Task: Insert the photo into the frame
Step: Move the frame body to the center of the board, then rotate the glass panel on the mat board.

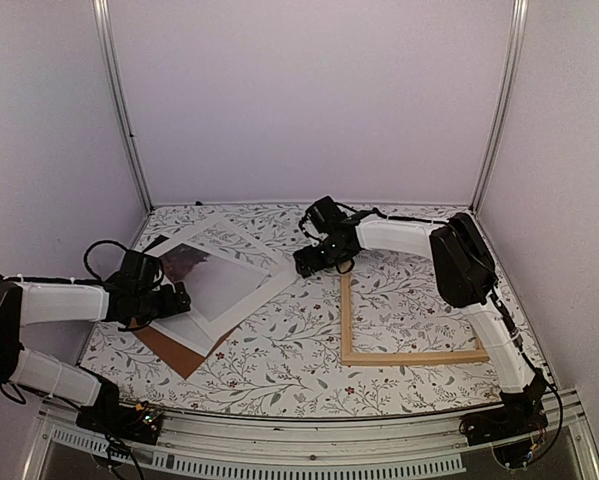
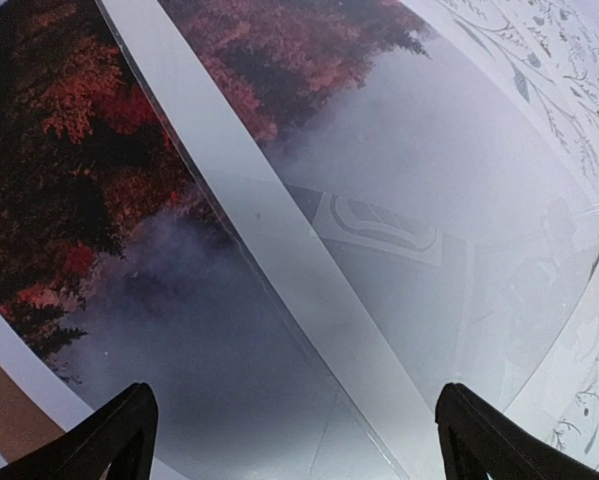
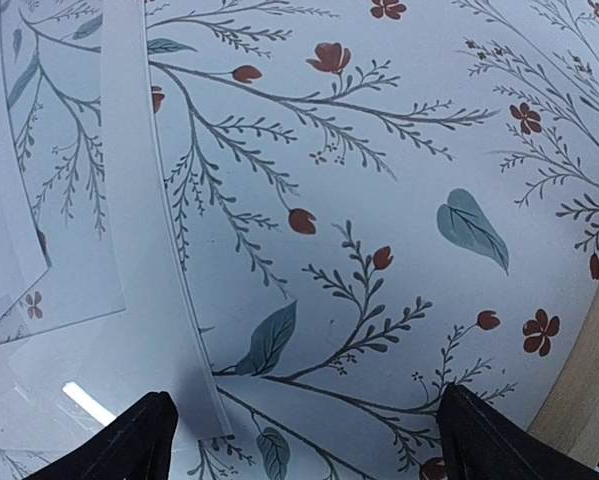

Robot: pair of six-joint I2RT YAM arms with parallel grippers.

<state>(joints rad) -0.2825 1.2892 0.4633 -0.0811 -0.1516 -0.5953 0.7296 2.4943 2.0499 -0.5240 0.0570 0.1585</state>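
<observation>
Pale wood frame (image 1: 409,356) lies on the right half of the floral table (image 1: 279,372) in the top view, well apart from the photo (image 1: 214,278), which sits at the left under a white mat (image 1: 251,300) and on a brown backing board (image 1: 179,352). From the left wrist, the left gripper (image 2: 294,440) hangs with jaws released close over the photo's red trees and mist, a mat strip crossing it. From the right wrist, the right gripper (image 3: 299,440) spreads wide over the table's floral print, the frame's edge at lower right
</observation>
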